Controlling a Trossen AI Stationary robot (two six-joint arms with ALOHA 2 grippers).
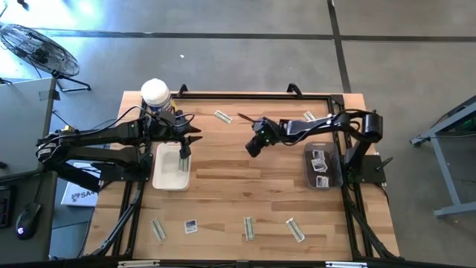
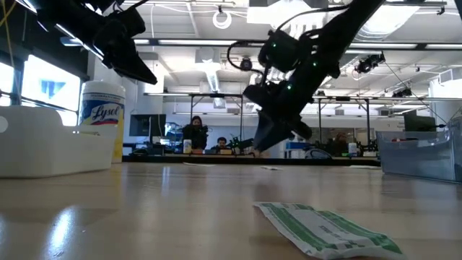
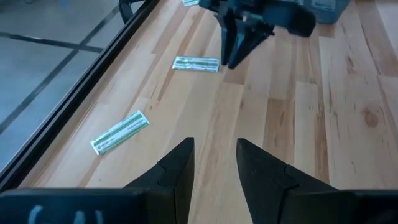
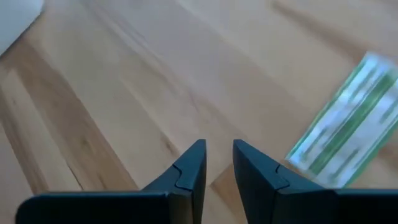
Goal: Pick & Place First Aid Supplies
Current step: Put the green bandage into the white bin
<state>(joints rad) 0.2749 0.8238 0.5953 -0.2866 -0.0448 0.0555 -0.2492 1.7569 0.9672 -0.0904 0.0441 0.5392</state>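
- Packets of first aid supplies lie scattered around the white tray (image 1: 169, 173): green strips (image 1: 249, 228) and a white square (image 1: 191, 226) near the table's (image 1: 245, 186) front edge.
- Left gripper (image 1: 184, 149) hovers over the white tray, fingers slightly parted, empty.
- Right gripper (image 1: 253, 147) hangs beside the tray over bare wood, fingers narrowly parted, empty.

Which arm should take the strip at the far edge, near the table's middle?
Right, probably. The right gripper hangs empty over the table's middle, jaws slightly apart, with the far-edge strip just beyond it; its wrist view shows a strip close ahead. The left gripper hangs over the white tray, also empty.
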